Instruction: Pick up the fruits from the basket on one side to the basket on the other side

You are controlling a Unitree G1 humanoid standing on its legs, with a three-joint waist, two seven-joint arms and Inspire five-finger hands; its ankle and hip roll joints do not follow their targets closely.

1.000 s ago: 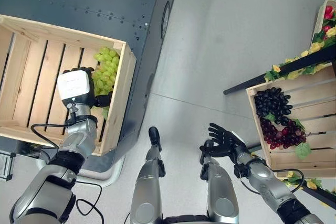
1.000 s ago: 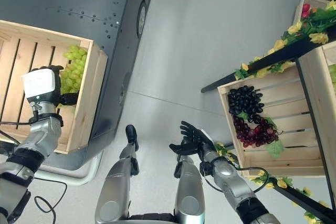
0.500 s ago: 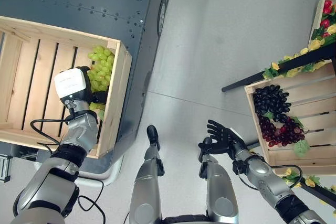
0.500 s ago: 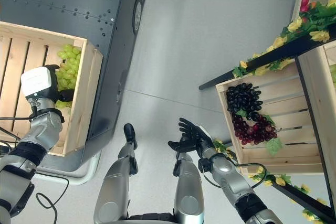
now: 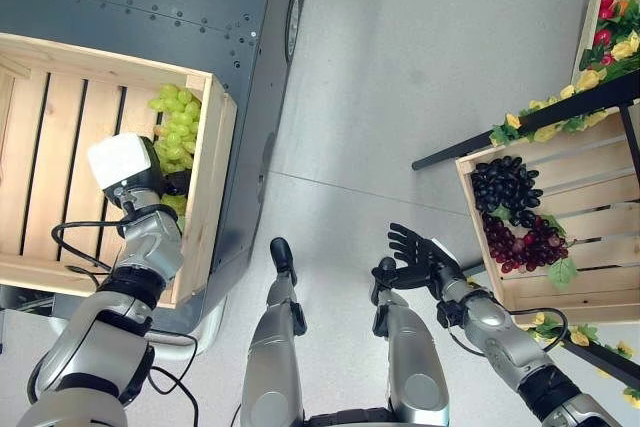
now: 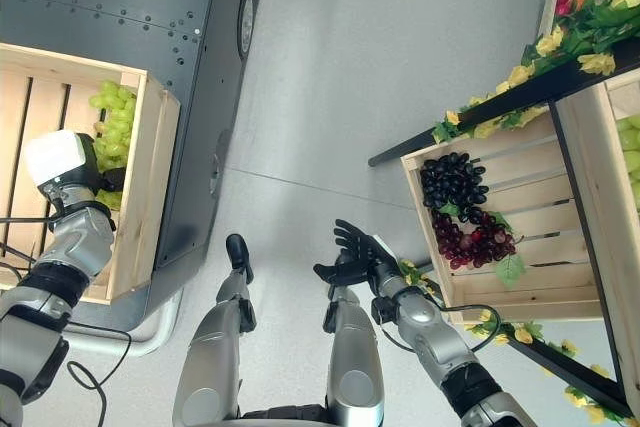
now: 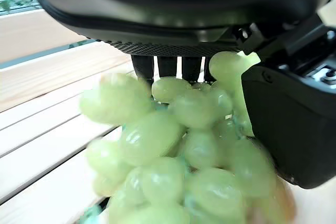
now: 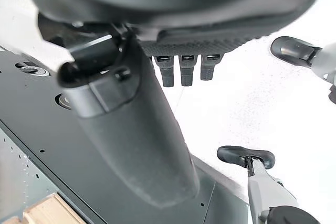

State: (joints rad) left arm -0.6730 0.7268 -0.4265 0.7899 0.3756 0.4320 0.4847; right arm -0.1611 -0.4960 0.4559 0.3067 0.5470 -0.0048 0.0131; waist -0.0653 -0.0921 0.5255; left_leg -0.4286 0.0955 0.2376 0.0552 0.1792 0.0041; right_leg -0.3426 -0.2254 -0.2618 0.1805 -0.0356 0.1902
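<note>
Green grapes point(image 7: 173, 166) sit between the fingers and thumb of the closing left hand point(image 5: 140, 175) inside the wooden crate point(image 5: 60, 127), close to its side wall, while the right hand point(image 5: 420, 259) hangs open over bare floor point(image 5: 400, 77).

Your left arm was bent and raised from the lower left, wrist turned so the back of the left hand point(image 5: 150, 172) faced the camera. Its fingers point(image 7: 169, 67) and thumb were still partly open and closing, with a load filling the space between them. Your right arm came in from the lower right, forearm angled inward. Your right hand point(image 5: 415, 262) was spread loose, fingers point(image 8: 189, 70) straight and apart, thumb standing out beside them, nothing between them.
</note>
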